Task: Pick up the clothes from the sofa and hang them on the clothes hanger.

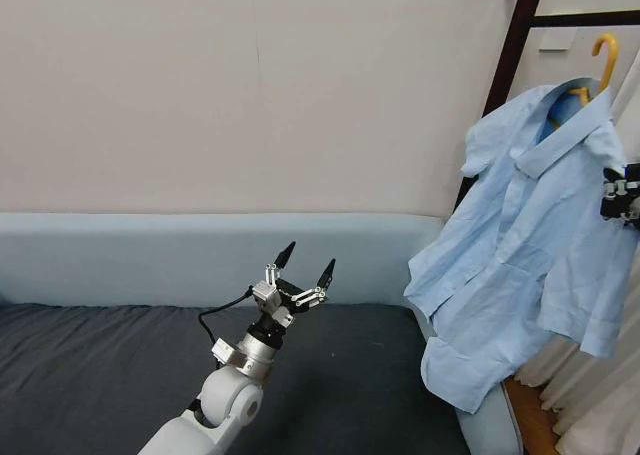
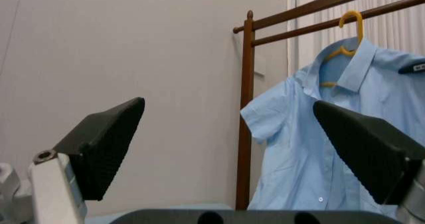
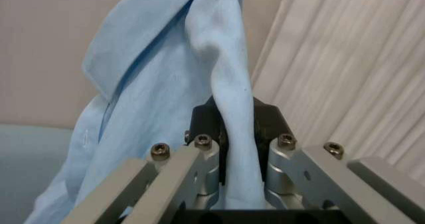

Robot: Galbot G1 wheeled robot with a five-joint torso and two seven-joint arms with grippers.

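Right gripper (image 1: 622,197): fingers clamped on shirt (image 1: 520,265) fabric | left gripper (image 1: 309,257): fingers wide over sofa (image 1: 100,375) | risk: if you retreat before releasing, fabric drags off yellow hanger (image 1: 603,55).

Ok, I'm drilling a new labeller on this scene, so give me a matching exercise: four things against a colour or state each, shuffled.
Things:
1. shirt
2. hanger
3. left gripper
4. right gripper

Colours or states:
A. jaws apart, above the sofa
B. light blue
C. clamped on a fold of cloth
D. yellow

Pairs: 1-B; 2-D; 3-A; 4-C
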